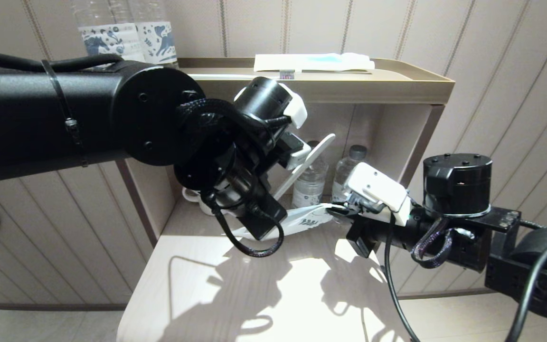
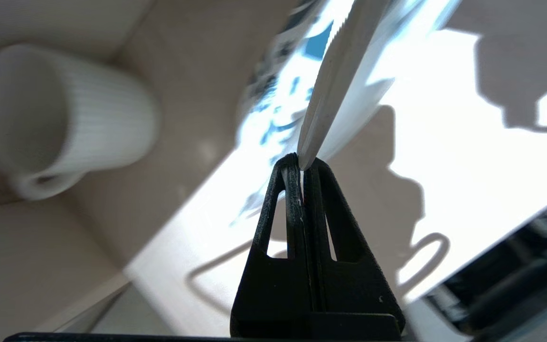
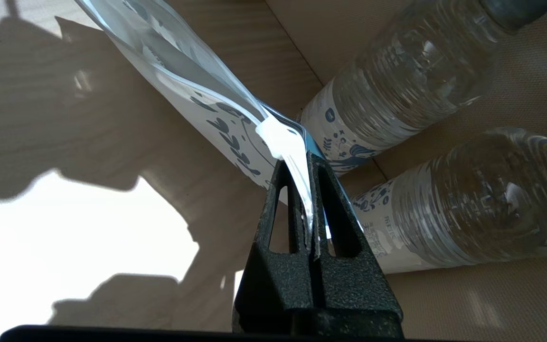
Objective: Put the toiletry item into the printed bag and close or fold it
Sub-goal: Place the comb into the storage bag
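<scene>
My left gripper (image 2: 303,164) is shut on one end of a thin white comb (image 2: 335,80), seen edge-on. In the head view that comb (image 1: 323,145) slants up above the table inside the cubby, and the left fingers hide behind their own wrist. Below it lies the printed bag (image 1: 309,219), white with dark-blue leaf print (image 2: 278,109). My right gripper (image 1: 337,211) is shut on the bag's corner (image 3: 197,104), right by the white slider (image 3: 278,135), and holds that edge lifted off the table.
A white ribbed mug (image 2: 60,118) stands in the cubby's back left corner. Two water bottles (image 1: 311,175) (image 1: 349,171) stand at the back, close behind the bag. A white-and-blue toothbrush packet (image 1: 314,61) and more bottles (image 1: 126,33) sit on the upper shelf.
</scene>
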### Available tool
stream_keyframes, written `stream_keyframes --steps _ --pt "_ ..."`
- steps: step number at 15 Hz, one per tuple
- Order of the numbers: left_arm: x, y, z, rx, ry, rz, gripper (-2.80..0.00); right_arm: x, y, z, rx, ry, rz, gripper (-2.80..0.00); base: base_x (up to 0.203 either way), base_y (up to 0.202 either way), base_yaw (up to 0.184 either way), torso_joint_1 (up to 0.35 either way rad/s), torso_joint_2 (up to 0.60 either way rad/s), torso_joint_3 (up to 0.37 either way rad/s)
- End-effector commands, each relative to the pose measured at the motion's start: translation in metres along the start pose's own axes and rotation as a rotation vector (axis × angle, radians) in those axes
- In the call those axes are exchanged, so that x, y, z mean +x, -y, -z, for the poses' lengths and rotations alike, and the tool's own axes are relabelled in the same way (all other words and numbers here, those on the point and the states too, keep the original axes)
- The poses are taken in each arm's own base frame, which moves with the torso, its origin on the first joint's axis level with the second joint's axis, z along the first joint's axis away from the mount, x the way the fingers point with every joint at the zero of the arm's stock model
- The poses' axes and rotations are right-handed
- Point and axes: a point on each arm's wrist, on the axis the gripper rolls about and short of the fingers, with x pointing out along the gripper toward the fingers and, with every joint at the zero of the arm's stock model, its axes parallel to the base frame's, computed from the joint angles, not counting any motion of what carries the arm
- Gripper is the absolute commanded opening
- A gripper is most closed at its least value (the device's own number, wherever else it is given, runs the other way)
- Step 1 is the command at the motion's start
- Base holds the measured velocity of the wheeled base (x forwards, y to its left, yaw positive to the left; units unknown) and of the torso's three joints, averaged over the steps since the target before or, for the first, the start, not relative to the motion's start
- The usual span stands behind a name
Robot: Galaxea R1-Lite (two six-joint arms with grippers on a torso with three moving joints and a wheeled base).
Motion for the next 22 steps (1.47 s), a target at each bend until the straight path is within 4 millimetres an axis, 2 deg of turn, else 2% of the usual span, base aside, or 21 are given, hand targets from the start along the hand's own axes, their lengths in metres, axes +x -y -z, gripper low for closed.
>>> stream_keyframes --steps 1,6,11,19,22 --pt "0.009 0.006 0.002 -0.006 -0.001 0.053 -2.80 0.001 0.000 0.000 -0.002 0.002 0.000 -2.80 0.000 0.000 0.000 0.000 0.00 0.000" --pt "0.029 0.009 0.007 -0.027 0.048 0.058 -2.80 0.001 -0.001 0.001 -0.004 0.000 -0.003 -2.80 0.000 0.000 0.000 0.000 0.00 0.000" --pt "0.033 0.004 0.010 -0.026 0.039 0.046 -2.80 0.003 -0.002 0.003 -0.005 -0.005 -0.008 -2.80 0.000 0.000 0.000 0.000 0.00 0.000" --pt "0.026 -0.003 0.033 0.080 -0.028 0.014 -2.80 0.002 -0.001 0.001 -0.004 0.001 -0.004 -2.80 0.000 0.000 0.000 0.000 0.00 0.000" --pt "0.035 0.001 0.040 0.133 -0.066 0.018 -2.80 0.003 -0.001 0.001 -0.004 0.001 -0.006 -2.80 0.000 0.000 0.000 0.000 0.00 0.000"
